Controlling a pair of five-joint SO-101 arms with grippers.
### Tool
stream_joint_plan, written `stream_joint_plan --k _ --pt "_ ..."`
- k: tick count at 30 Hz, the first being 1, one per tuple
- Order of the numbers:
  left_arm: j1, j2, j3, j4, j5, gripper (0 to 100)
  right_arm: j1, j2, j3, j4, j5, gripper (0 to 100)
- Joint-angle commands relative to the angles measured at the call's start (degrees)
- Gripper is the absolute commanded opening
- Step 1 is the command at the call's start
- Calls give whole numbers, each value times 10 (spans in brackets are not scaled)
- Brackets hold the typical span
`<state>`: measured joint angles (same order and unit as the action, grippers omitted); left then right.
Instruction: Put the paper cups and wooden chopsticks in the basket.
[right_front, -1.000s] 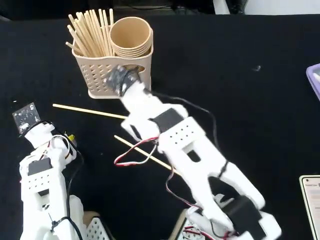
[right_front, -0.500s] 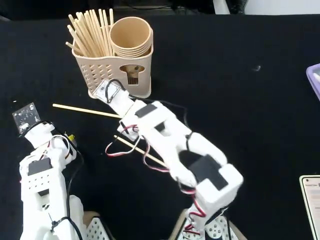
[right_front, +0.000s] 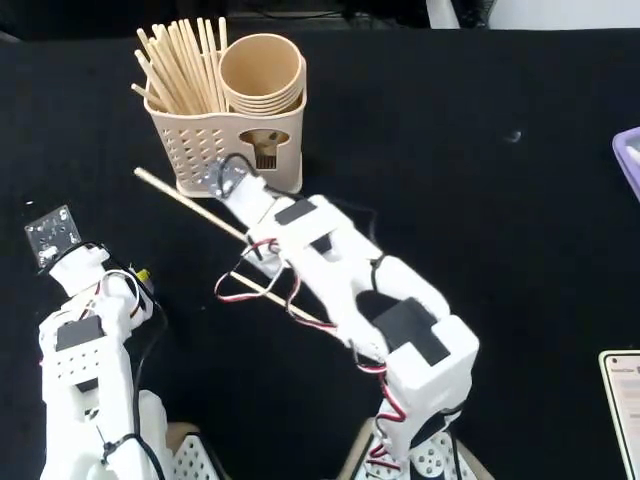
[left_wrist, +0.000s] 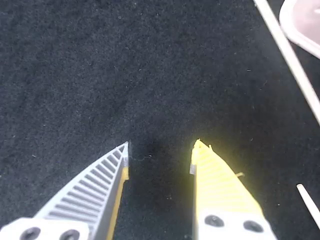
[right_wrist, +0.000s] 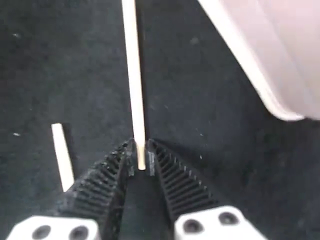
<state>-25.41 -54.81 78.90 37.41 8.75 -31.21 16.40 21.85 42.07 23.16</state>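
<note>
And there it was: the right gripper (right_wrist: 140, 150) had its jaws pressed together on a wooden chopstick (right_wrist: 132, 75), pinching it right at the near end. The rest of the stick ran straight out ahead of the fingertips, low over the black table (right_front: 500, 250). The basket (right_front: 200, 150) sat just beside that gripper, off to one side of the stick. It was already packed with upright chopsticks (right_front: 180, 65) and a stack of paper cups (right_front: 262, 65). A second chopstick (right_wrist: 62, 155) lay loose on the cloth on the gripper's other side, apart from the jaws and partly under the arm.

The left gripper (left_wrist: 160, 150) hung over bare cloth with its jaws spread and nothing between them.

As for handling, the stick looked light, stiff and smooth, so weight was no worry. The trouble was leverage. With an end grip like that, the long free length would likely swivel in the ridged jaws if the far tip knocked the basket rim. The upside was that a hold at the end should let the free tip go in first. The loose one, lying flat, probably wanted a pinch across its width near one end.
</note>
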Motion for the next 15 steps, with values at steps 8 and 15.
stream_joint_plan --k 8,15 --pt "4 -9 -6 -11 2 209 27 -212 145 52 38 10" --pt "4 -9 -5 -11 2 209 70 -363 298 157 163 10"
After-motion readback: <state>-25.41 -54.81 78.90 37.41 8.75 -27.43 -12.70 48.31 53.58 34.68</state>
